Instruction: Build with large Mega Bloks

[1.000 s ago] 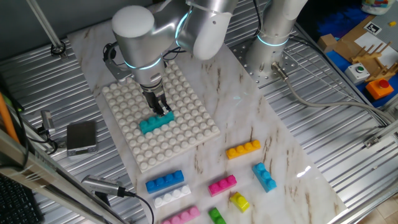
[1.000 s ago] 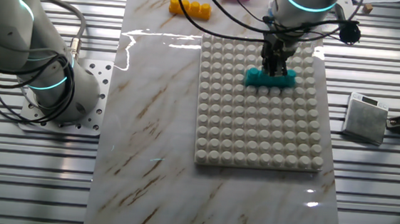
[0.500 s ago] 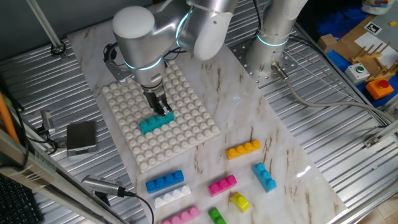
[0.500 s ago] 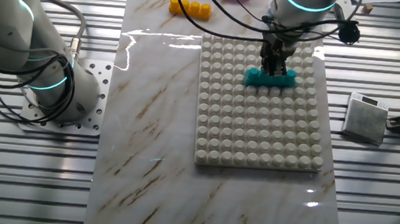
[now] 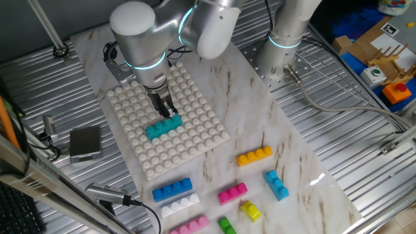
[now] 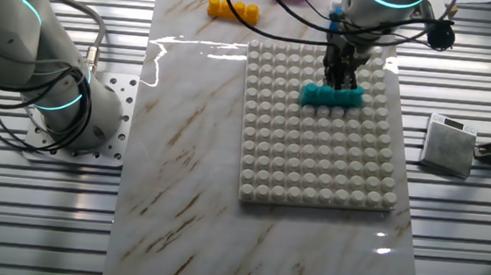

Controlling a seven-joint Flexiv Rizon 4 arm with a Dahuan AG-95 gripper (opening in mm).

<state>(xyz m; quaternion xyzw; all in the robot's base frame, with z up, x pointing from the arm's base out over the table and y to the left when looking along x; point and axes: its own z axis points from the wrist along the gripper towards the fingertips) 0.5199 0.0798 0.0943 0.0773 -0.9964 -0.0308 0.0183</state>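
One fixed view: the gripper (image 5: 170, 112) stands over the teal brick (image 5: 163, 128), which sits on the white studded baseplate (image 5: 195, 144) toward its middle.
Other fixed view: the same teal brick (image 6: 331, 95) lies in the upper right part of the baseplate (image 6: 313, 174), long side across the stud rows; the gripper (image 6: 343, 78) hangs at its top edge.
Change since a second ago: the arm's wrist housing has shifted up and away from the plate, while the teal brick has not moved.
Meaning for the task: the brick appears seated on the studs, but whether the arm is withdrawing or at rest cannot be told, and the first placement may not be done yet.
Gripper opening: the fingers are narrow and close together; they are not holding the brick.
Gripper contact: the fingertips are at or just above the brick's studs; touching or barely apart is not resolvable.
Remaining stock: orange brick (image 5: 254, 156), blue brick (image 5: 172, 190), white brick (image 5: 180, 205), magenta brick (image 5: 232, 193), light blue brick (image 5: 276, 184), yellow brick (image 5: 250, 210), green brick (image 5: 225, 225) and pink brick (image 5: 189, 225) lie loose on the marble table (image 5: 247, 110), off the plate.
Next step, as a judgement: press down on the teal brick with the closed fingers.
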